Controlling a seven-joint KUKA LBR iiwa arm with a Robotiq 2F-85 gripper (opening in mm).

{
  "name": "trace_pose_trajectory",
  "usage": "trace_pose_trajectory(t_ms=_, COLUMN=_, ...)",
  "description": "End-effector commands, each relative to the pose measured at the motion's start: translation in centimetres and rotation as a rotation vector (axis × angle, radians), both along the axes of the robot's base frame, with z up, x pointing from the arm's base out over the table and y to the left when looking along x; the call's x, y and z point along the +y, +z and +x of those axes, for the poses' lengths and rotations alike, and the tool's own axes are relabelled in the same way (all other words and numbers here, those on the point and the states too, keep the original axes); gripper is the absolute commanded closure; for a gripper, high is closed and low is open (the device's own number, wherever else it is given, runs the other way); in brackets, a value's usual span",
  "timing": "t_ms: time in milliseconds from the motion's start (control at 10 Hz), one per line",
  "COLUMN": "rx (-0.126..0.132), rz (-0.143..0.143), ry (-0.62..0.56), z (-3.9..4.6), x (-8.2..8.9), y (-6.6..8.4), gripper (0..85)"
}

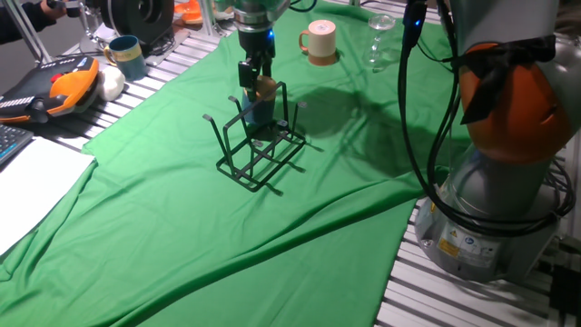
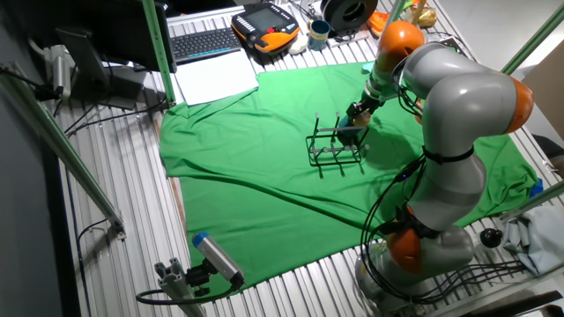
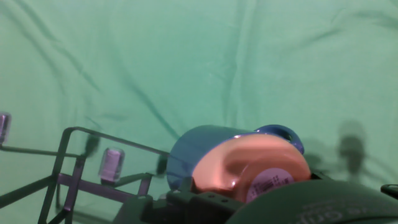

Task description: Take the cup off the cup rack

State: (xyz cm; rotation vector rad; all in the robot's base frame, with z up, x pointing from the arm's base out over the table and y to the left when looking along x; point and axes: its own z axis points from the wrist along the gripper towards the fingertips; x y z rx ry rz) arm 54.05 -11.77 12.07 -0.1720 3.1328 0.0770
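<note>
Open green cloth (image 1: 272,236) surrounds the cup rack (image 1: 259,150) on all sides, while the gripper (image 1: 256,84) is right at the tilted cup (image 1: 261,100), tan end uppermost.

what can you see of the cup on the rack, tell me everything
The cup is small and dark blue with a tan rounded end that faces up; the hand view shows a sticker on that end. It looks glossy, perhaps glazed or plastic. It sits tilted on the black wire cup rack, among the upright prongs, above the green cloth. The claw is right at its tan end; whether the fingers already grip it cannot be told. A blue handle shows.
</note>
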Motion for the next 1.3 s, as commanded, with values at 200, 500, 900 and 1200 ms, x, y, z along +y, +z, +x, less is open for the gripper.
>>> trace_pose_trajectory(t_ms=200, rx=0.021, rz=-0.005, ry=0.007, z=0.14, x=0.2, y=0.7, gripper=17.0)
trace_pose_trajectory(t_ms=500, rx=0.04, rz=-0.025, ry=-0.002, z=0.31, x=0.8, y=2.4, gripper=34.0)
trace_pose_trajectory(t_ms=900, rx=0.059, rz=-0.031, ry=-0.009, z=0.63, x=1.2, y=4.1, gripper=34.0)
trace_pose_trajectory(t_ms=1200, rx=0.082, rz=-0.036, ry=-0.011, z=1.36, x=1.1, y=6.1, gripper=34.0)
